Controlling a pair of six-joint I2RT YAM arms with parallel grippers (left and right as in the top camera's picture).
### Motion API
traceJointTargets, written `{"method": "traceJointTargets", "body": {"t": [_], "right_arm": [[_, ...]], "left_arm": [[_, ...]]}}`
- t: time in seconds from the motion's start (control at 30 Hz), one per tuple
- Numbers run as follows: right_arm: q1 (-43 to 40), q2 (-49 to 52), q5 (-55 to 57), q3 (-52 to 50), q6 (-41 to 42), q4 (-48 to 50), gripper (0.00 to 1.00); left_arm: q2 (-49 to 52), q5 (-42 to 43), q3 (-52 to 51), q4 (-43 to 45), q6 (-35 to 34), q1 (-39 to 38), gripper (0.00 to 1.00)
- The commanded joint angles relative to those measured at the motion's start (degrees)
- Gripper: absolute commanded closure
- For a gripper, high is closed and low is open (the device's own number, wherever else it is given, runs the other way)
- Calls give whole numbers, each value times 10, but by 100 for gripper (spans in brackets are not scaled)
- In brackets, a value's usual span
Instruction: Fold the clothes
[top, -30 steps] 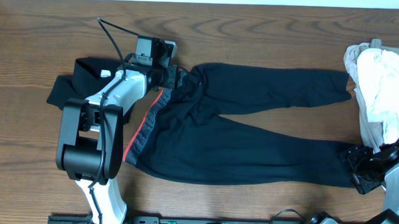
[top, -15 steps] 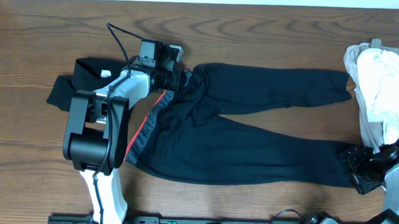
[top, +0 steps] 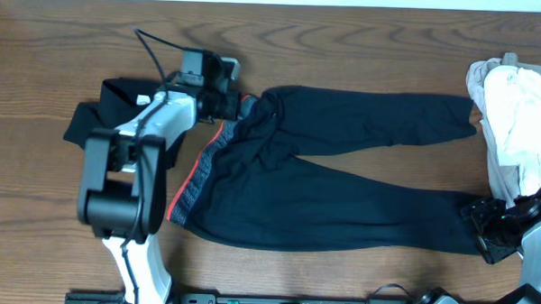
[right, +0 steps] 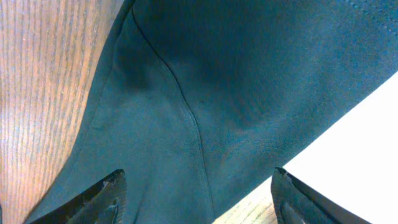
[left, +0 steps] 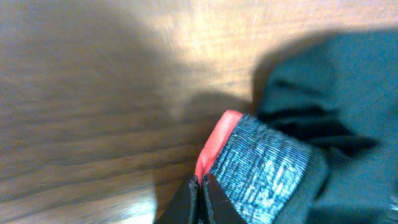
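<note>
Pinched shut with left gripper (left: 200, 186) on the waistband (left: 261, 165) corner of trousers (top: 341, 200) lying flat, hems and the wide-open, empty right gripper (right: 198, 190) beside the white garments (top: 520, 116); shallow bite on the edge, liable to slip on lifting.

Dark navy trousers (top: 341, 200) with orange-red, ribbed grey waistband (top: 196, 176) on brown wood-grain table (top: 346, 46).

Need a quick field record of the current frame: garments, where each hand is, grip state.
trousers: dark, spread across the table, legs toward the right
waistband: grey with a red edge, at the trousers' left end
left hand: shut on the waistband's far corner
right hand: open, over the near leg's end
pale garments: heaped at the right edge
black garment: left of the waistband
</note>
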Motion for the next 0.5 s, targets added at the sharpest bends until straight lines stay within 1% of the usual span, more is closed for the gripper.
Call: {"method": "traceJointTargets", "body": {"t": [0.0, 0.03, 0.07, 0.13, 0.27, 0.33, 0.47], "right_arm": [[-6, 0, -4, -3, -9, 2, 27], [-6, 0, -4, -3, -9, 2, 27], [-6, 0, -4, -3, -9, 1, 27], [-6, 0, -4, -3, -9, -1, 28], [-6, 0, -4, -3, -9, -3, 28], [-6, 0, -4, -3, -9, -3, 29], [-6, 0, -4, -3, -9, -5, 29]], "left_arm": [[-34, 5, 18, -5, -6, 0, 83], [-33, 10, 17, -8, -6, -3, 76], [-31, 11, 17, -10, -4, -6, 73], [-25, 11, 13, -11, -4, -14, 65], [-7, 10, 12, -11, 3, -25, 54], [5, 4, 12, -11, 9, -27, 50], [22, -26, 12, -11, 9, -27, 49]]}}
